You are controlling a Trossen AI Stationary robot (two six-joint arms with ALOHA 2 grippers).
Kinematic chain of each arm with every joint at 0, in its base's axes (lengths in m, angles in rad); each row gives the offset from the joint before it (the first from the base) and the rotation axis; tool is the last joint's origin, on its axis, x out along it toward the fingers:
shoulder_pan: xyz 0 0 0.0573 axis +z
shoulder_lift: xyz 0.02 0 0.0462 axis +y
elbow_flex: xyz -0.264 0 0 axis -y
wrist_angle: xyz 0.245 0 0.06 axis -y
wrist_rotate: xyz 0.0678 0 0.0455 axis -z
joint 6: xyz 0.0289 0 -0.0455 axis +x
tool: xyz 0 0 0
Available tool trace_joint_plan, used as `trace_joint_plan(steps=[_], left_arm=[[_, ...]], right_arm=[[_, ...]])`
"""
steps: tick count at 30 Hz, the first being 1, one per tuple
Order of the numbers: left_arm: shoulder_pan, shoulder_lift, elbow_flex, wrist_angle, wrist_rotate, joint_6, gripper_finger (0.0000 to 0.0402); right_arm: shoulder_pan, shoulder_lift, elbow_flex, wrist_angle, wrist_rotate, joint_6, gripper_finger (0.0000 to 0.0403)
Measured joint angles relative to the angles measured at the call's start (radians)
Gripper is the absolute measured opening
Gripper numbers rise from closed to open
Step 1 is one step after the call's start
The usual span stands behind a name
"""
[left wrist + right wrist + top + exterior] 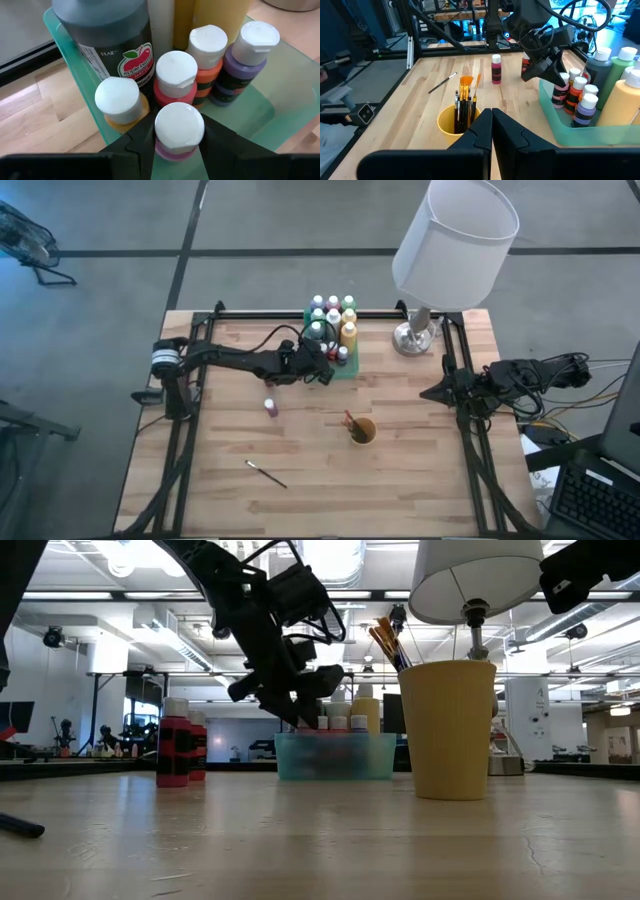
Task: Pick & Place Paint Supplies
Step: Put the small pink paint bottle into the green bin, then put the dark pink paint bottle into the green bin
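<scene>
The left gripper is clamped on a pink paint bottle inside the green tray, top middle of the worktop. The right gripper waits pressed together at the right.

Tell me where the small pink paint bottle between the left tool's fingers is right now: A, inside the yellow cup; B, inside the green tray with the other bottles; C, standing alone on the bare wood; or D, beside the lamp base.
B: the left wrist view shows the left tool around the pink bottle over the green tray, next to other capped bottles.
</scene>
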Motion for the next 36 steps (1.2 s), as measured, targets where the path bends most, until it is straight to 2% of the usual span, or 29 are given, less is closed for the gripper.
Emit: trace_joint_plan(steps=[15, 25, 36], left_arm=[[0.0, -0.049, -0.002, 0.0, 0.011, 0.009, 0.0225], [-0.014, -0.229, -0.002, -0.021, 0.079, 0.127, 0.0224], [-0.085, -0.468, -0.013, -0.269, 0.072, 0.159, 0.0224]], right_arm=[[0.0, 0.0, 0.0, 0.0, 0.0, 0.0, 0.0008], [0.0, 0.0, 0.0, 0.0, 0.0, 0.0, 0.0008], [0.0, 0.0, 0.0, 0.0, 0.0, 0.0, 0.0008]])
